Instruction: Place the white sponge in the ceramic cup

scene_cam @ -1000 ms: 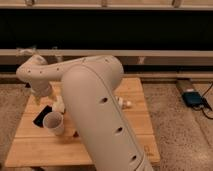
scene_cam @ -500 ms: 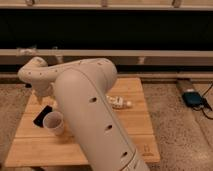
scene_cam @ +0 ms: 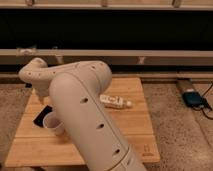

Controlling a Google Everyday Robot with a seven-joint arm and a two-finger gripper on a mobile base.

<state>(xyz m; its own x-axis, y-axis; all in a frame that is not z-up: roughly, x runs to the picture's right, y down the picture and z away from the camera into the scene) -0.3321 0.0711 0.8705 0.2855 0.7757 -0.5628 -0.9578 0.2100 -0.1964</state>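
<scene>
The ceramic cup [scene_cam: 51, 122] is a small white cylinder standing upright at the front left of the wooden table [scene_cam: 137, 130]. My big white arm partly covers its right side. My gripper [scene_cam: 37, 95] hangs from the wrist at the left of the table, above and behind the cup, and is mostly hidden by the arm. The white sponge is not in view. A black flat rectangle [scene_cam: 42, 115] lies just left of and behind the cup.
A small bottle with a white printed label [scene_cam: 116, 102] lies near the table's middle, right of the arm. A blue device [scene_cam: 193, 98] with a cable lies on the floor at right. A low wall with dark panels runs behind the table.
My arm has swung left and toward the camera, uncovering the bottle and the table's right half and now overlapping the cup's right side. The cup and black rectangle have stayed put.
</scene>
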